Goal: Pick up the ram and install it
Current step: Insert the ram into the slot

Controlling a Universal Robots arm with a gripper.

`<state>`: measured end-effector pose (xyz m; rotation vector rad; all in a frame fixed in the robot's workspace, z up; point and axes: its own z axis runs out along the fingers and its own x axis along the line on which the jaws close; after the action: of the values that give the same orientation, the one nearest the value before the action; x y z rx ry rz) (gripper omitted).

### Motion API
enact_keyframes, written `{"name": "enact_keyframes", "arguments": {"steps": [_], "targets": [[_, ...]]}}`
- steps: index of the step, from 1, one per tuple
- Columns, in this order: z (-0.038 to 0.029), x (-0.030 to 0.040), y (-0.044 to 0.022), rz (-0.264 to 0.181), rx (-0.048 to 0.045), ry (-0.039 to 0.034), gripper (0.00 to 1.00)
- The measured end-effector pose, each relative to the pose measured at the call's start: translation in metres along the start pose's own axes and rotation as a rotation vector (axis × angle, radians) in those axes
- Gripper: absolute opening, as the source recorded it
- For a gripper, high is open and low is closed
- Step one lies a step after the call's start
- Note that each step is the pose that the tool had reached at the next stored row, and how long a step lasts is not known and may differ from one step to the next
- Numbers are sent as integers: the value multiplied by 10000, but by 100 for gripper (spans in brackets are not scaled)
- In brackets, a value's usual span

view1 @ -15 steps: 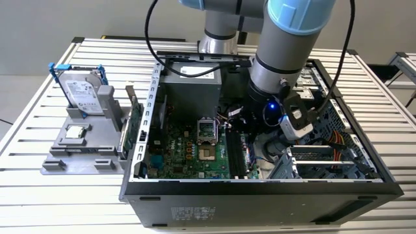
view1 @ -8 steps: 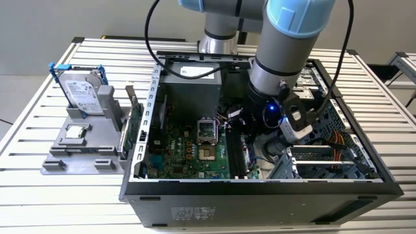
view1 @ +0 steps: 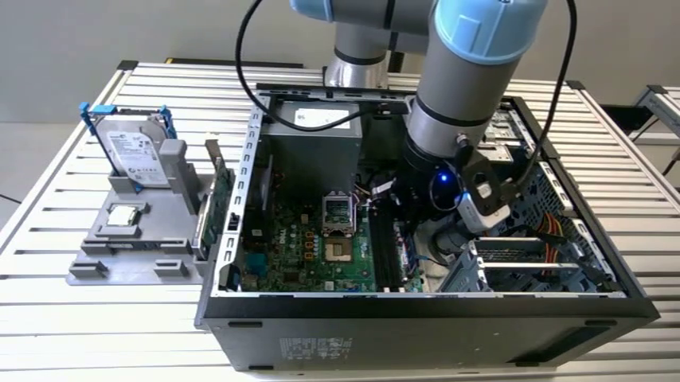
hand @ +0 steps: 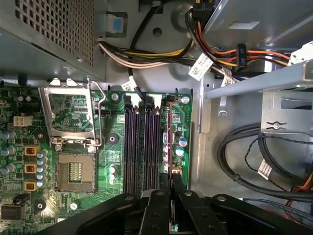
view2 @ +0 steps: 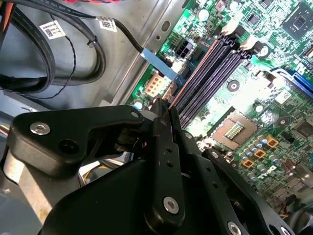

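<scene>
A slatted metal table (view1: 64, 318) carries the open computer case (view1: 425, 326). Inside it, my gripper (hand: 170, 187) pinches the ram (hand: 169, 142) edge-on. The ram's long axis runs parallel to the memory slots (hand: 142, 147), directly over the outermost one.

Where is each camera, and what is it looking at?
Exterior view: above, looking down into the open computer case; the arm shows.
First wrist view: on the arm, facing the motherboard; end effector shows.
Second wrist view: on the arm, slanting across the memory slots; end effector shows.
Shared: both wrist views show the end effector shut on the ram.
</scene>
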<state>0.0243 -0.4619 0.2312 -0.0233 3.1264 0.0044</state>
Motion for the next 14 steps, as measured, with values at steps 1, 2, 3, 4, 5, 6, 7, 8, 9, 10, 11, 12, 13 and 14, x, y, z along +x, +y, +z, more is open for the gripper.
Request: {"name": "enact_keyframes", "arguments": {"steps": [1, 2, 3, 4, 5, 6, 7, 8, 9, 10, 11, 12, 13, 14], "targets": [[2, 1, 0, -3, 1, 0, 0], [6, 2, -1, -8, -2, -1, 0], [10, 3, -2, -13, -3, -1, 0], [15, 6, -4, -19, -1, -1, 0], [18, 7, -5, -23, -1, -1, 0], [22, 8, -7, -26, -2, -1, 0], [25, 10, -9, -28, -3, -1, 0], [28, 11, -11, -30, -4, -1, 0], [30, 12, -13, -31, -4, -1, 0], [30, 12, -14, -32, -2, 0, 0], [29, 12, -14, -32, -1, 0, 0], [29, 12, -14, -32, -1, 1, 0], [30, 12, -16, -32, -1, 1, 0], [30, 13, -21, -32, -1, 1, 0]]}}
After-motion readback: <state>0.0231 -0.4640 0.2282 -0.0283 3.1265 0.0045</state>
